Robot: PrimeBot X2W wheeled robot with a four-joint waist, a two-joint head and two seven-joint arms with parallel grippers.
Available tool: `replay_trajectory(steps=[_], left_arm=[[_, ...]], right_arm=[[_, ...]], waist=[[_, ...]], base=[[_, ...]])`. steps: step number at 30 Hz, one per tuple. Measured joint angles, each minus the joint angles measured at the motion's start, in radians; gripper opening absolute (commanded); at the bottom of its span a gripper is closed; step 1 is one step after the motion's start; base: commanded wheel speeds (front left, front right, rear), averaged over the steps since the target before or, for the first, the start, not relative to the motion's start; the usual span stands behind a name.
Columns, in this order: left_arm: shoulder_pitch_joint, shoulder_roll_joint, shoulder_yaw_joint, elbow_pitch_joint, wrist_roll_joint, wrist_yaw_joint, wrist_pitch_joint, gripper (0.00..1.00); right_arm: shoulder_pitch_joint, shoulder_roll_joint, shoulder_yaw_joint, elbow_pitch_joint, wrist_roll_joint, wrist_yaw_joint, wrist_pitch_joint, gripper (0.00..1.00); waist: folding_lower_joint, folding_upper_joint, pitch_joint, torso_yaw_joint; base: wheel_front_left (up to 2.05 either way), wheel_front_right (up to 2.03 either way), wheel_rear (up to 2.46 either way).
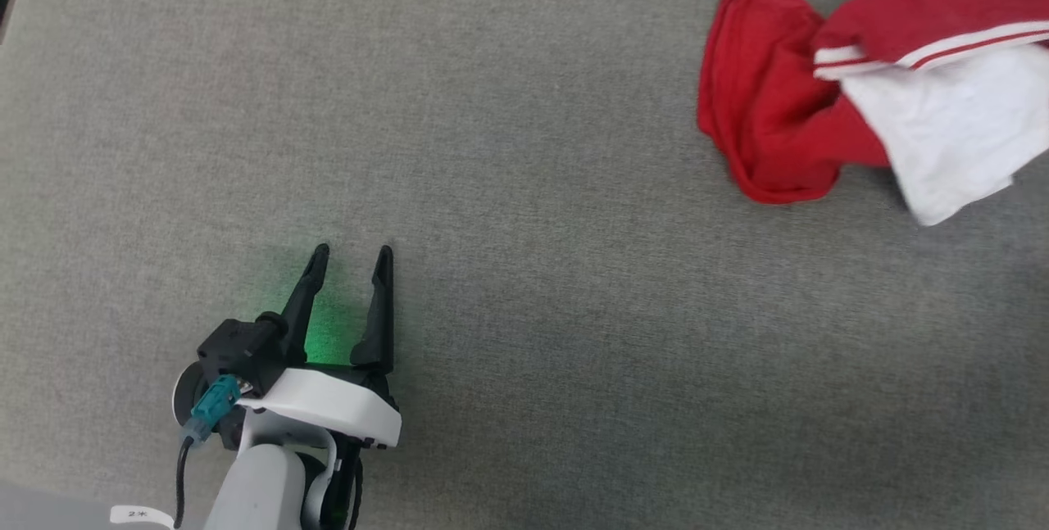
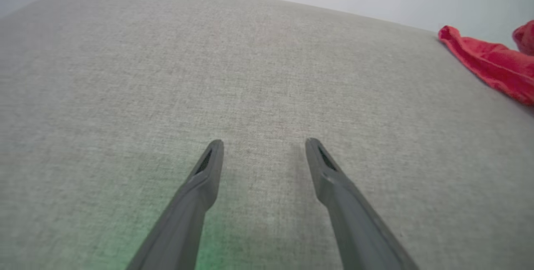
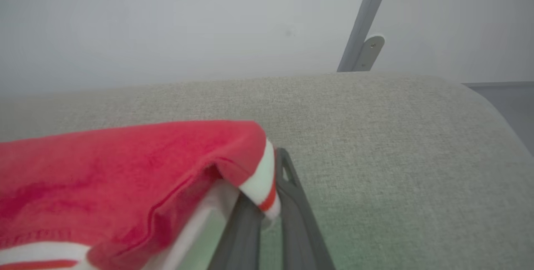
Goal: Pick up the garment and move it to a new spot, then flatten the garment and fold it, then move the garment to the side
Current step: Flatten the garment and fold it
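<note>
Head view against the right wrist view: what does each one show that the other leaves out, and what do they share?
Head view, not the wrist one: the left claw, open and holding nothing, with a teal plug on its wrist. Right wrist view, not the head one: the right claw shut on the striped trim of the garment, plus a grey bar and bracket against a pale wall. Shared: the red garment and the grey fabric surface it lies on.

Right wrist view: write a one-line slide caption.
Right gripper shut on the striped trim of the red shirt over grey fabric.
</note>
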Motion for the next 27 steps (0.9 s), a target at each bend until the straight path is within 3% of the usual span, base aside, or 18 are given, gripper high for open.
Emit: replay_trajectory(steps=[6, 7, 8, 9, 14, 21, 24, 27], left_arm=[[-0.007, 0.005, 0.004, 0.001, -0.003, 0.0, 0.0, 1.0], [-0.015, 0.009, 0.002, 0.0, -0.009, 0.0, 0.0, 1.0], [-0.024, 0.016, -0.002, -0.002, -0.013, 0.0, 0.0, 1.0], [-0.032, 0.025, -0.008, -0.005, -0.013, 0.0, 0.0, 1.0], [-0.087, 0.095, -0.058, -0.036, -0.026, 0.0, 0.0, 1.0], [-0.263, 0.295, -0.256, -0.073, -0.096, 0.0, 0.024, 1.0], [-0.348, 0.349, -0.365, -0.099, -0.239, 0.0, 0.159, 1.0], [-0.44, 0.39, -0.452, -0.117, -0.446, -0.001, 0.363, 1.0]], right_arm=[[-0.034, 0.039, -0.017, 0.114, -0.085, 0.0, -0.069, 0.0], [-0.036, 0.047, -0.015, 0.118, -0.094, 0.0, -0.086, 0.28], [-0.036, 0.054, -0.012, 0.12, -0.099, 0.0, -0.105, 0.68], [-0.035, 0.059, -0.008, 0.12, -0.101, 0.0, -0.122, 1.0], [-0.003, 0.087, 0.011, 0.084, -0.108, 0.0, -0.244, 1.0], [0.172, 0.131, 0.057, -0.113, -0.038, 0.0, -0.363, 1.0], [0.259, 0.144, 0.064, -0.21, -0.013, 0.0, -0.373, 1.0], [0.341, 0.163, 0.047, -0.301, 0.005, 0.0, -0.377, 1.0]], waist=[[0.0, 0.0, 0.009, -0.002], [0.0, 0.0, 0.008, -0.007], [0.0, 0.0, 0.005, -0.012], [0.0, 0.0, 0.002, -0.018], [0.0, 0.0, -0.03, -0.051], [0.0, 0.0, -0.093, -0.143], [0.0, 0.0, -0.109, -0.19], [0.0, 0.0001, -0.12, -0.238]], base=[[0.0, 0.0, 0.0], [0.0, 0.0, 0.0], [0.0, 0.0, 0.0], [0.0, 0.0, 0.0], [0.0, 0.0, 0.0], [0.0, 0.0, 0.0], [0.0, 0.0, 0.0], [0.0, 0.0, 0.0]])
